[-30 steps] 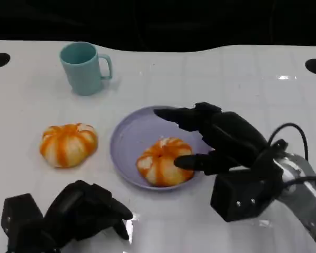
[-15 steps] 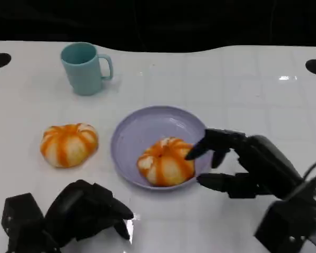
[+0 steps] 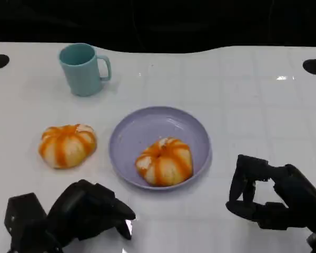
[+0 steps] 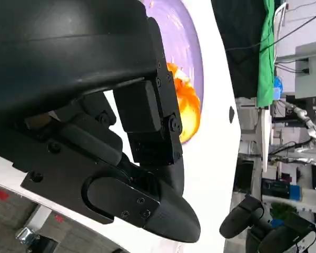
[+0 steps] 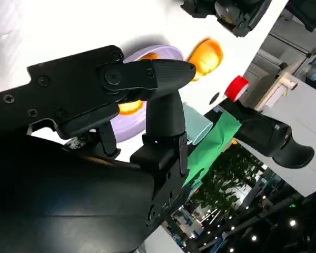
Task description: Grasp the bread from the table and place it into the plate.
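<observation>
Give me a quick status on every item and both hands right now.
Bread in plate: resting inside, near the front rim.
Plate: flat on table, holding one bread.
Second bread: on table, beside the plate, untouched.
Mug: upright.
Left hand: curled, holding nothing.
Right hand: closed, holding nothing.

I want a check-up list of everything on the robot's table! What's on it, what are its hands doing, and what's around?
Surface: white table, glossy, with a dark round hole near each far corner.
Job's things: one orange-striped bread lies in the purple plate; a second bread sits on the table, beside the plate and apart from it.
Clutter: teal mug upright at the far side, handle toward the plate.
Hands: left hand rests low at the near edge, fingers curled, holding nothing; right hand is near the plate, fingers closed, holding nothing.
Cables: nothing seen on the table.
Surroundings: dark beyond the table; wrist views show green cloth and workshop equipment.
</observation>
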